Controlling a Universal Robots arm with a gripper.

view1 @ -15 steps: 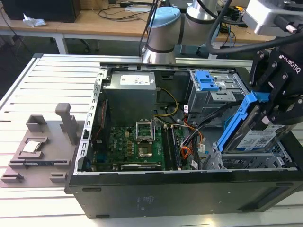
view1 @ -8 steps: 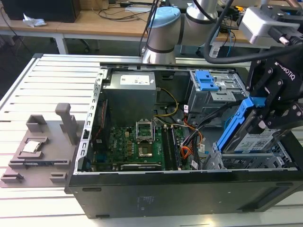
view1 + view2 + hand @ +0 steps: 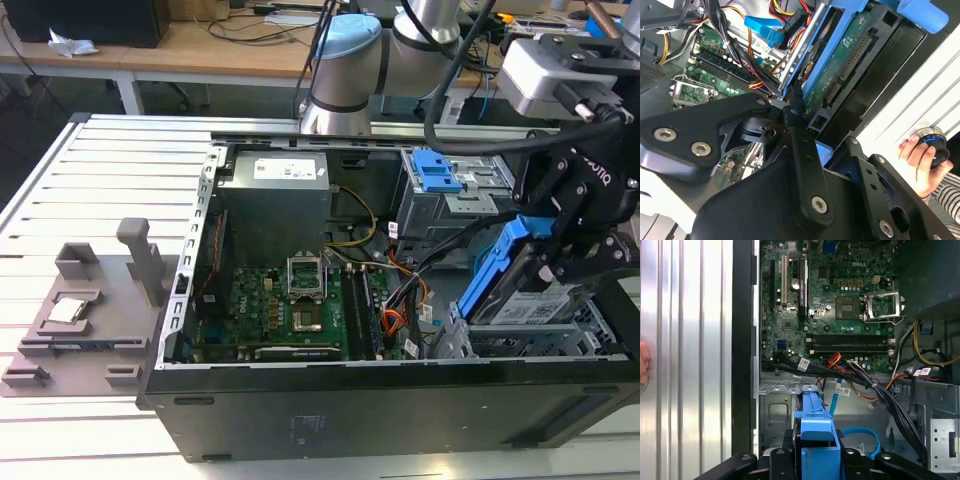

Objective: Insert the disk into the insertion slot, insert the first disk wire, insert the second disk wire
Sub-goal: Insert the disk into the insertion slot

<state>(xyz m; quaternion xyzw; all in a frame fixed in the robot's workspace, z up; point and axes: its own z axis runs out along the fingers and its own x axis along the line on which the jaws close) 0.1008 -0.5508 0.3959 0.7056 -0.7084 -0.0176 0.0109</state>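
My gripper (image 3: pixel 548 262) is shut on the disk (image 3: pixel 520 295), a silver drive in a bright blue carrier. The disk hangs tilted, its lower end just above the insertion slot (image 3: pixel 540 345), the low silver cage at the case's front on the exterior view's right. The second wrist view shows the disk's green circuit side (image 3: pixel 845 55), with a black finger (image 3: pixel 791 116) against the carrier's edge. In the first wrist view the blue carrier (image 3: pixel 815 432) sits between the fingers over the cage's sheet metal (image 3: pixel 774 412). A loose blue cable (image 3: pixel 860 432) curls beside it.
A bundle of black and orange cables (image 3: pixel 865 382) crosses between the motherboard (image 3: pixel 280 310) and the cage. A taller cage with a blue lever (image 3: pixel 437 172) stands behind. A person's hand (image 3: pixel 917 157) rests on a knob outside the case. A grey fixture (image 3: pixel 90 315) lies on the table.
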